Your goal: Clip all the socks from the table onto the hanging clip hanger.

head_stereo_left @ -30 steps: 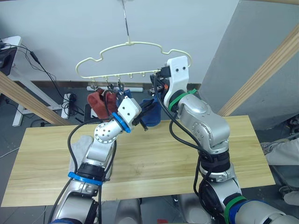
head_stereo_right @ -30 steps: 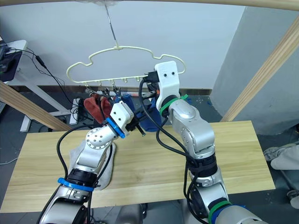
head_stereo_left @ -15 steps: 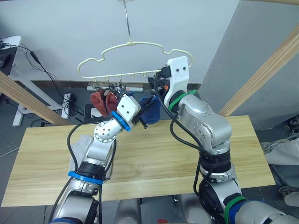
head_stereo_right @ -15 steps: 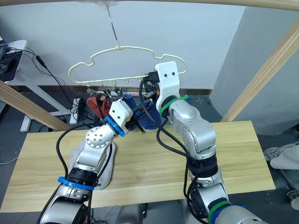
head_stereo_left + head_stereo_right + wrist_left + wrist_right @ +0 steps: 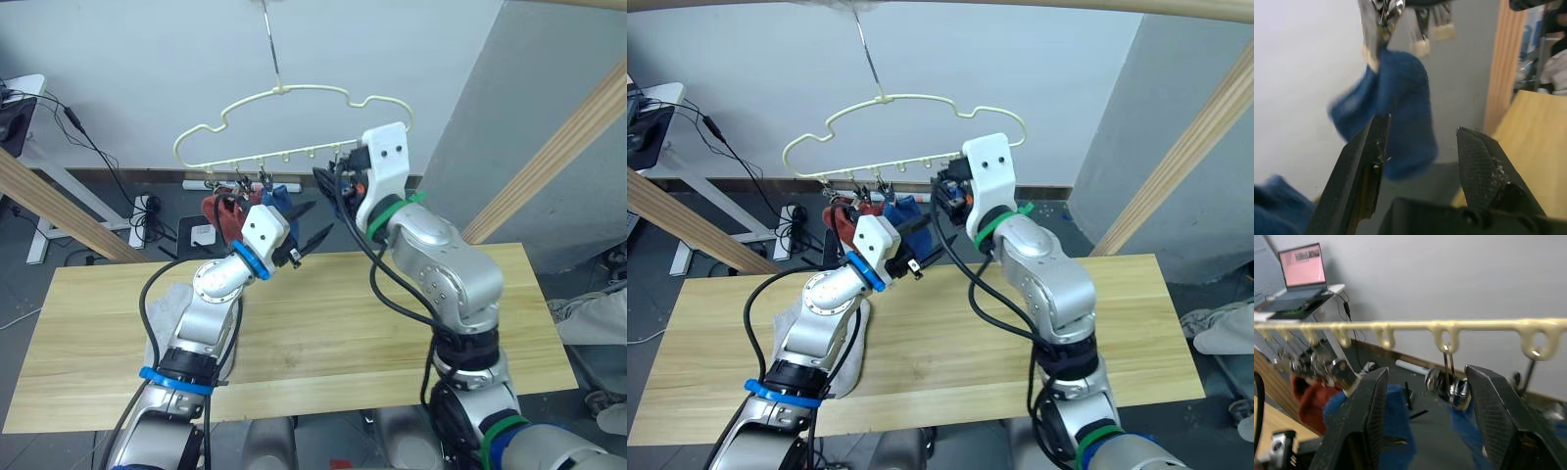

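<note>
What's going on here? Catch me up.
The robot is clipping socks onto the clip hanger. Rust-red socks and a blue sock already hang from its clips. The left gripper is open and empty just below the blue sock, and the right gripper is open up at the hanger's clip row. At least one grey sock lies on the table, partly hidden by the left arm.

A laptop [image 5: 1301, 271] sat lit on a white desk [image 5: 1283, 303]; cables [image 5: 93, 147] trailed toward what looked like a power strip [image 5: 147, 206].
</note>
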Motion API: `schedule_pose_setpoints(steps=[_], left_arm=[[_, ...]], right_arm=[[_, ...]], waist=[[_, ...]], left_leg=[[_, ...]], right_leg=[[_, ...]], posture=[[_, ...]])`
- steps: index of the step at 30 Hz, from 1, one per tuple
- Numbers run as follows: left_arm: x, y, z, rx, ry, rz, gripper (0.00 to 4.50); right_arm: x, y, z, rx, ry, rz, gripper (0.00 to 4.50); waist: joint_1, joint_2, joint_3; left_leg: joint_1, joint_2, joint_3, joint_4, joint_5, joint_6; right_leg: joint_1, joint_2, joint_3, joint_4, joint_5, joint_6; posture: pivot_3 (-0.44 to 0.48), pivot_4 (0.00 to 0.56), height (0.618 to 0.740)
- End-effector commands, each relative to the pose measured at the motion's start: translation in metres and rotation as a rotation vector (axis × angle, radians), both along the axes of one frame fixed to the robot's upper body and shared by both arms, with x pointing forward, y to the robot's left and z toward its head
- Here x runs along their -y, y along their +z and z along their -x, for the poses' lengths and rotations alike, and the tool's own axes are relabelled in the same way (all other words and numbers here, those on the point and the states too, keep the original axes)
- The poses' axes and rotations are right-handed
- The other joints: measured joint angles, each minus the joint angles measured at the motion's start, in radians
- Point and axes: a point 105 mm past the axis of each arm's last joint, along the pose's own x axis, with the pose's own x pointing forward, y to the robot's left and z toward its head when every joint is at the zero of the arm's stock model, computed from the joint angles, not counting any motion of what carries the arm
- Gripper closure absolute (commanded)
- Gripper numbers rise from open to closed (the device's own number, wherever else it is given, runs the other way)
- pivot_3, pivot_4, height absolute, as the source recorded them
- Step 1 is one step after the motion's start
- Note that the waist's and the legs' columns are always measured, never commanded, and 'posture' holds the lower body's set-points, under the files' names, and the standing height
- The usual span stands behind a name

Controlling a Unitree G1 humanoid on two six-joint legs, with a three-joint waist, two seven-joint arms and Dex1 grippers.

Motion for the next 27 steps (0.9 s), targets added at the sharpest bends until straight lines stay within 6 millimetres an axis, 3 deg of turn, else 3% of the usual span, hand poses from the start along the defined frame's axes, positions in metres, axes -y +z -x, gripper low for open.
schedule_pose_setpoints(steps=[1, 5, 11, 13, 15, 27], left_arm=[[-0.003, 0.015, 0.013, -0.027, -0.067, 0.023, 2.06], [-0.012, 0.023, 0.023, -0.125, -0.112, 0.051, 2.06], [-0.024, 0.044, 0.035, -0.225, -0.189, 0.051, 2.06], [-0.025, 0.050, 0.036, -0.235, -0.204, 0.045, 2.06], [-0.024, 0.056, 0.036, -0.236, -0.209, 0.046, 2.04], [-0.020, 0.069, 0.038, -0.241, -0.220, 0.048, 2.04]], right_arm=[[-0.001, 0.012, 0.019, 0.095, 0.056, 0.014, 1.92], [0.007, 0.009, 0.027, 0.124, 0.069, 0.037, 1.92], [0.023, 0.009, 0.023, 0.131, -0.019, 0.015, 1.92], [0.025, 0.008, 0.020, 0.122, -0.041, 0.007, 1.92], [0.024, 0.006, 0.018, 0.108, -0.048, 0.004, 2.46], [0.036, -0.001, 0.007, 0.056, -0.152, 0.009, 2.46]], waist=[[0.000, 0.000, 0.000], [-0.001, 0.000, 0.000], [0.000, 0.000, 0.000], [0.001, 0.000, 0.000], [0.002, 0.000, 0.000], [0.003, 0.000, 0.000]], left_leg=[[0.000, 0.000, 0.000, 0.000, 0.000, 0.000], [0.000, 0.001, -0.001, 0.000, 0.000, 0.000], [0.000, 0.001, 0.000, 0.000, 0.000, 0.000], [0.000, 0.001, -0.001, 0.000, 0.000, 0.000], [0.000, 0.001, 0.000, 0.000, 0.000, 0.000], [-0.001, 0.001, 0.000, -0.002, 0.000, 0.000]], right_leg=[[0.000, 0.000, 0.000, 0.000, 0.000, 0.000], [0.000, 0.001, 0.000, 0.000, 0.000, 0.000], [0.000, 0.002, 0.000, 0.000, 0.000, 0.001], [0.000, 0.002, 0.000, -0.001, 0.000, 0.001], [0.000, 0.002, 0.000, -0.002, 0.000, 0.001], [0.000, 0.002, 0.000, -0.006, 0.000, 0.000]], posture=[[-0.069, 0.315, 0.735], [-0.067, 0.318, 0.735], [-0.060, 0.318, 0.735], [-0.055, 0.317, 0.735], [-0.051, 0.317, 0.735], [-0.046, 0.314, 0.735]])
